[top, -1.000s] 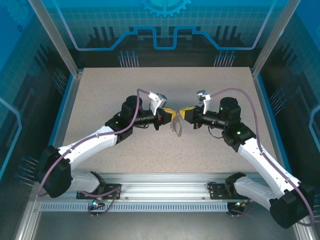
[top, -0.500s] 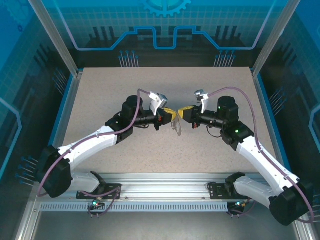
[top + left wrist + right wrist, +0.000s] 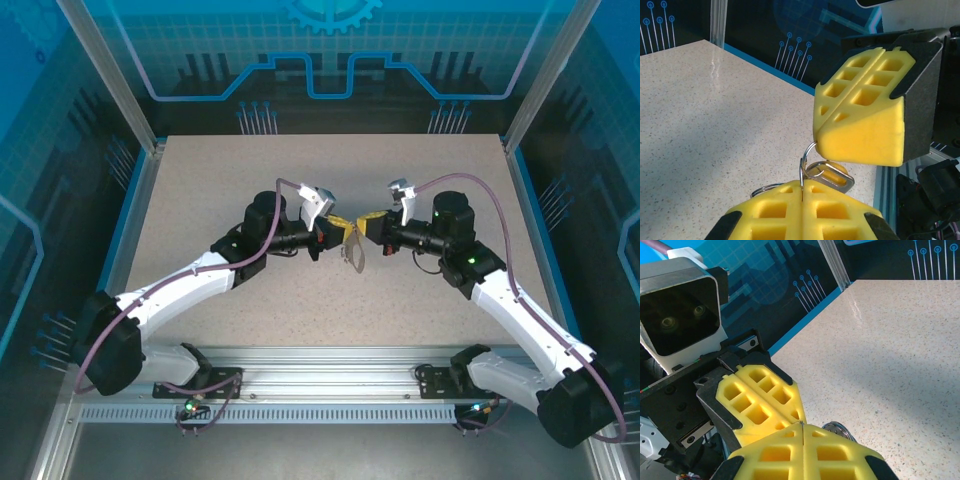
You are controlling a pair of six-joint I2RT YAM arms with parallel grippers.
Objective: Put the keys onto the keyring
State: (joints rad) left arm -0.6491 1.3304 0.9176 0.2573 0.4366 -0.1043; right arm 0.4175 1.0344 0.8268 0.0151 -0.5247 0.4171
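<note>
Threading not done: my left tool [image 3: 802, 192] pinches keyring [image 3: 803, 161] at lower centre, right tool [image 3: 827, 120] closed by key [image 3: 834, 173], its hold unclear.

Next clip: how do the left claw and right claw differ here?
The left claw points in from the left, the right claw from the right. The keyring's metal ring rises from the left claw's seam; it reaches the right claw's tip, grip unclear. Both are shut, tips almost meeting.

A speckled beige table [image 3: 200, 190] is sitting inside a blue-walled enclosure [image 3: 330, 60], with an aluminium rail [image 3: 330, 365] running along its near edge.
</note>
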